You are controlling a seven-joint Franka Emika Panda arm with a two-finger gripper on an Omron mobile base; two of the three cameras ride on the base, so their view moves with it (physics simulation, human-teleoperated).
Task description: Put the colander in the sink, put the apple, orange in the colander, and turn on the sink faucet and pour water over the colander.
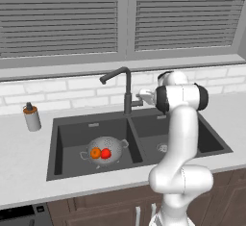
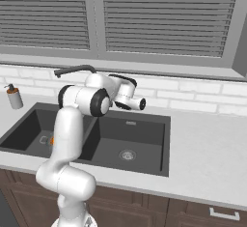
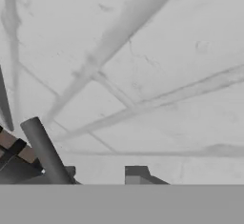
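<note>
The colander (image 1: 105, 149) sits in the left basin of the sink (image 1: 67, 124), with the orange (image 1: 95, 153) and the apple (image 1: 105, 153) side by side inside it, touching; no water runs yet, so the step in hand is judged to be turning on the sink faucet (image 1: 126, 88). The arm reaches toward the faucet's base, with the pincer (image 1: 142, 95) just beside the small lever on the right of the stem. In the hand view the two dark fingertips (image 3: 136, 174) rise at the bottom edge, with the faucet's dark stem slanting just to their left against the pale tiled wall; whether they stand spread or pinch the lever cannot be told. To do this well, the fingertips should catch the lever squarely and swing it along its own arc, not press into the stem. The spout already bends over toward the left basin, so the stream would probably fall close to the colander, though it may need swinging. The right basin holds only its drain (image 2: 127, 154). A soap dispenser (image 1: 31, 117) stands on the worktop (image 1: 21, 157), well apart.
</note>
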